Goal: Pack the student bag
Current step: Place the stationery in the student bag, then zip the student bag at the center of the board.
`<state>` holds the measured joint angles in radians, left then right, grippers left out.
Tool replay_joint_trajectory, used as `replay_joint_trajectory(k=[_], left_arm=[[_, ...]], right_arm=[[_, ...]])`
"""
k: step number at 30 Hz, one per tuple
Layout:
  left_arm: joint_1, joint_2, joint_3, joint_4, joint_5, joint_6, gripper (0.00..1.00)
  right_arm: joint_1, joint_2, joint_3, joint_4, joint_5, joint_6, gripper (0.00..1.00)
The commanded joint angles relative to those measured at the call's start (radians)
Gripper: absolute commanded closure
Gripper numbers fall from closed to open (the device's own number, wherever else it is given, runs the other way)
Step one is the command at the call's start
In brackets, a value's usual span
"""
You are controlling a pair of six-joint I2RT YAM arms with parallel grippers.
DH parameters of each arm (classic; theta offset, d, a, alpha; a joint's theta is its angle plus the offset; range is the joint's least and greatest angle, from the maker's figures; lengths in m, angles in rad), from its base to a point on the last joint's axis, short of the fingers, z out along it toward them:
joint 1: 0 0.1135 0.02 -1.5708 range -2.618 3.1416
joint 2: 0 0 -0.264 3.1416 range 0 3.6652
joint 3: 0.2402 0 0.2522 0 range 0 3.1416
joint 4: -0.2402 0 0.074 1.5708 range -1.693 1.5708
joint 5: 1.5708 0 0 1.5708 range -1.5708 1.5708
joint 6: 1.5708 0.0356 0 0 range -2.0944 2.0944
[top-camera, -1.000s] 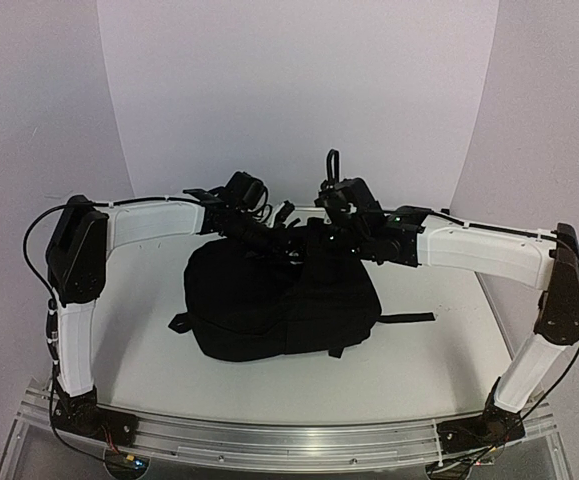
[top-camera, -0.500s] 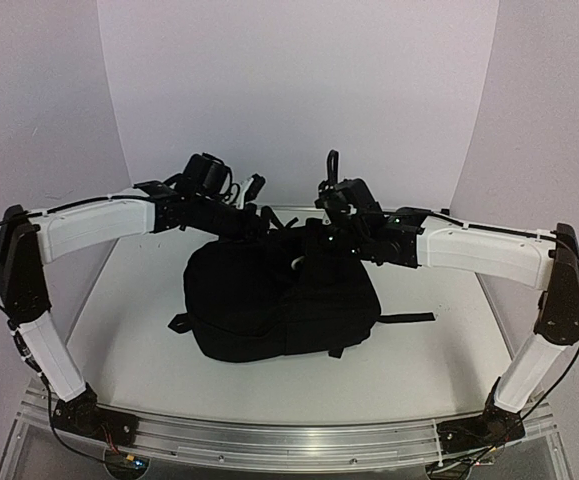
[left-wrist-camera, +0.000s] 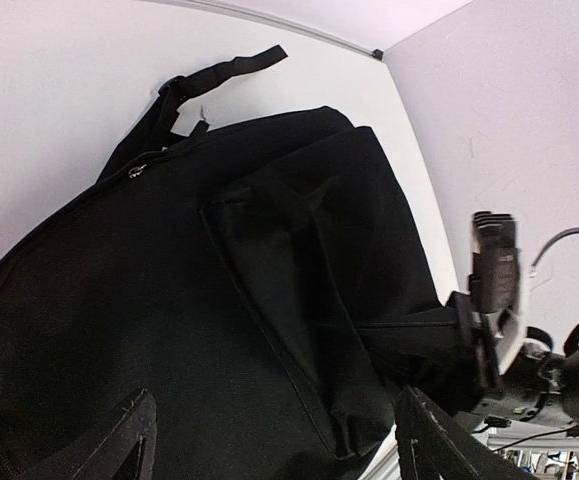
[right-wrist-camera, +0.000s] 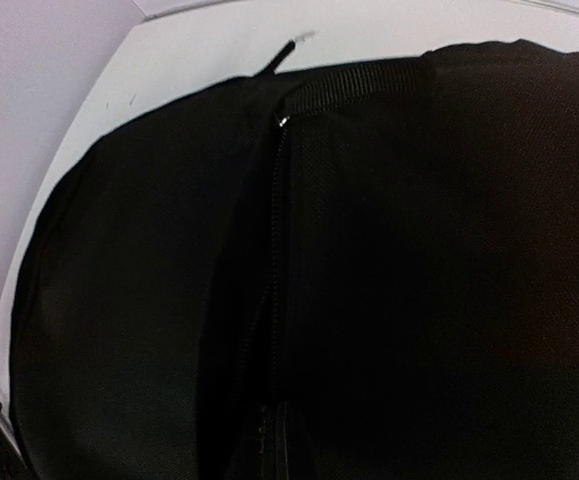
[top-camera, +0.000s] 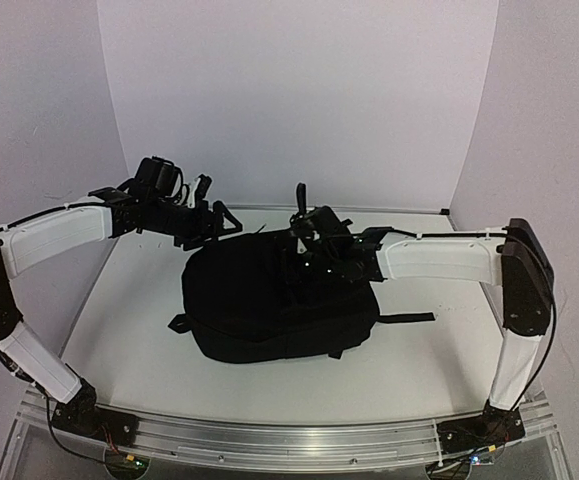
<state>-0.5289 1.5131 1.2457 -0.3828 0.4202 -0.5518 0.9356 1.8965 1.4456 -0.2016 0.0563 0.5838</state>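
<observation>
The student bag (top-camera: 269,300) is a large black backpack lying flat on the white table, with a strap (top-camera: 409,318) trailing to its right. It fills the left wrist view (left-wrist-camera: 169,300) and the right wrist view (right-wrist-camera: 449,250). My left gripper (top-camera: 212,216) hangs open and empty above the bag's far left corner, its fingers spread wide (left-wrist-camera: 271,400). My right gripper (top-camera: 306,262) rests on the bag's far top. Its fingertips (right-wrist-camera: 281,408) are pressed together at the near end of the zipper line (right-wrist-camera: 274,250); the pull itself is at the far end.
A loose strap end (left-wrist-camera: 219,75) lies on the table beyond the bag. The white backdrop wall (top-camera: 299,100) stands close behind the bag. My right arm (left-wrist-camera: 499,300) shows at the edge of the left wrist view. A metal rail (top-camera: 269,435) runs along the near edge.
My left arm has drawn back to the left, off the top of the bag. My right gripper has moved left and lower along the bag's top.
</observation>
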Motion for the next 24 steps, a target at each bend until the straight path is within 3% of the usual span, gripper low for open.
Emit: replay_joint_trajectory(k=[1,2,4,8,14,17,24], left_arm=[[-0.003,0.008,0.007,0.068,0.046,-0.017,0.18],[-0.002,0.009,0.005,0.069,0.047,-0.016,0.18],[-0.002,0.010,0.000,0.073,0.050,-0.015,0.18],[0.004,0.011,0.000,0.074,0.051,-0.014,0.18],[0.011,0.013,0.000,0.085,0.052,-0.019,0.18],[0.012,0.019,0.002,0.093,0.053,-0.028,0.17],[0.013,0.016,-0.028,0.122,0.048,-0.064,0.17]], right_arm=[[0.019,0.038,0.051,0.034,-0.048,0.007,1.00],[0.020,0.037,0.051,0.034,-0.048,0.007,1.00],[0.019,0.012,0.049,0.034,-0.048,0.001,0.84],[0.018,-0.078,0.046,0.014,0.021,-0.016,0.67],[-0.066,-0.153,0.049,-0.023,0.070,-0.005,0.59],[-0.143,-0.122,0.075,-0.015,-0.006,-0.003,0.52],[-0.216,-0.001,0.156,0.055,-0.174,0.017,0.48]])
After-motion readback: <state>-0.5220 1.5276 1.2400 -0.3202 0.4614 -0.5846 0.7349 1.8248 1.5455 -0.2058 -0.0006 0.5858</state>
